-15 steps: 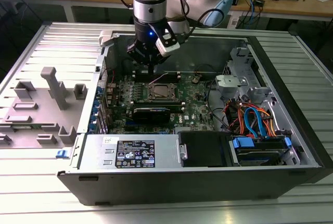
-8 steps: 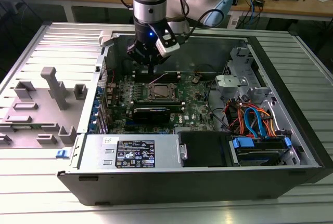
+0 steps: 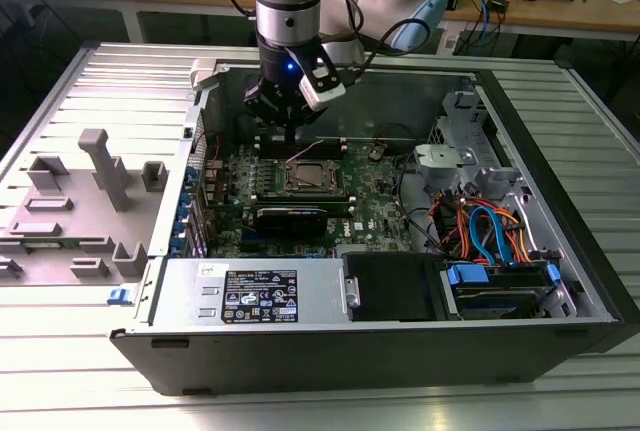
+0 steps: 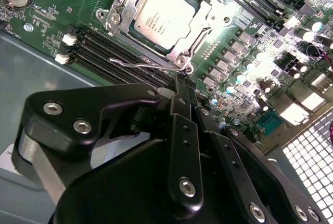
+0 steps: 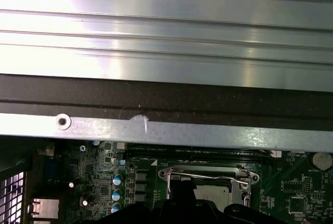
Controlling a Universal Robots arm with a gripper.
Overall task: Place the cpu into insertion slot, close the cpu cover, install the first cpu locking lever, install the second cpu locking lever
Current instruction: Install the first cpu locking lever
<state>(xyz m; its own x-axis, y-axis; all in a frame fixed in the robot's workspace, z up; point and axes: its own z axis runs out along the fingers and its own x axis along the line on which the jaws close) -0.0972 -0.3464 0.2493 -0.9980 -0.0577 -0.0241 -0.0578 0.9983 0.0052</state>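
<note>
The cpu (image 4: 158,18), a small square chip with a silver-grey top, lies in the insertion slot (image 4: 111,19) on the green motherboard. The cpu cover (image 4: 204,22), a thin silvery frame, lies flat around the chip. A thin wire locking lever (image 4: 136,63) runs along the socket's edge over the black memory slots, its hooked end by the socket corner. My gripper (image 4: 182,84) hangs just above that corner with its black fingers (image 4: 183,130) pressed together and nothing between them. In the exterior view the gripper (image 3: 289,139) is at the far side of the socket (image 3: 312,177). The lever (image 5: 208,176) crosses the socket in the first wrist view.
The open computer case (image 3: 380,336) lies on a ribbed metal table. A black graphics card (image 3: 292,217) sits just in front of the socket, the power supply (image 3: 255,291) nearer the front, and drive bays with blue and orange cables (image 3: 490,231) toward the exterior view's right. A grey fixture (image 3: 95,166) stands outside the case.
</note>
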